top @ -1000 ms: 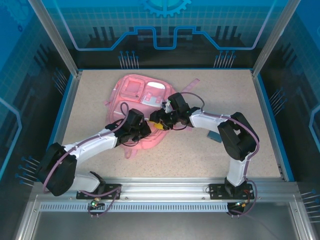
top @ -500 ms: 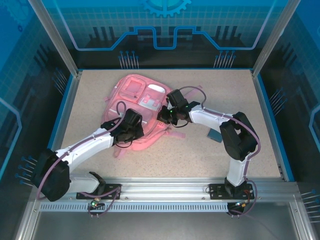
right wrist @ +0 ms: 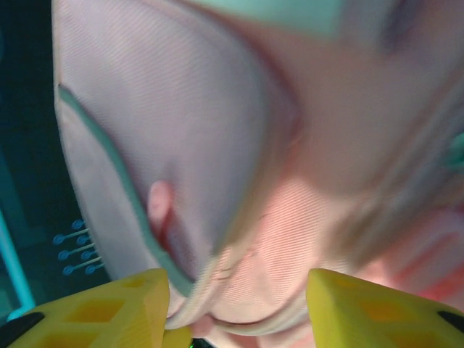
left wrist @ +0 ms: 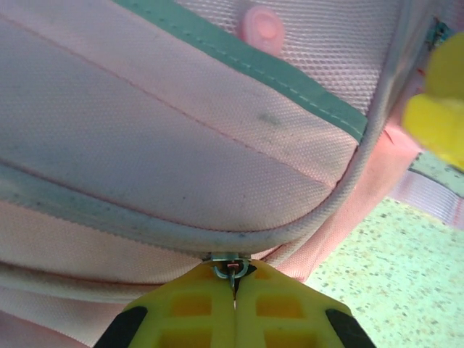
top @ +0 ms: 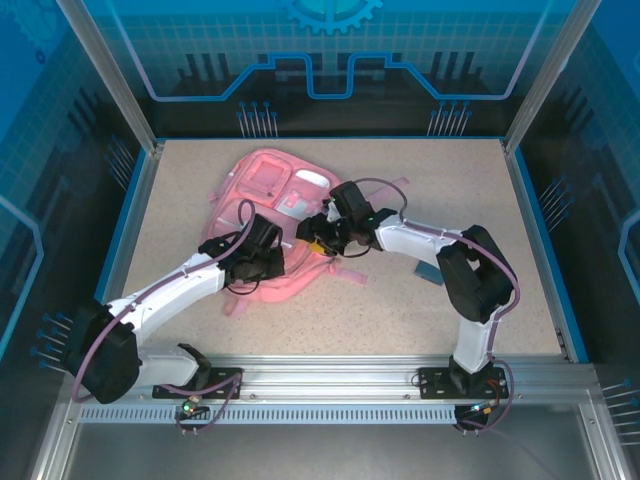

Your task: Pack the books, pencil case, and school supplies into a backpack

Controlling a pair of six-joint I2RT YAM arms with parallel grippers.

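Where the two arms are bolted to the metal rail, a speckled beige table begins, edged in blue. At mid-table the pink backpack lies flat. The left gripper is pinched closed on its zipper pull. The right gripper has its jaws parted, with fabric bulging between them. Behind, blue printed panels wall the cell.

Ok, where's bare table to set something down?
Bare table: far right, between the backpack and the right rail, and the near strip between the left arm and right arm. Crowded: centre, where left gripper and right gripper meet on the backpack.
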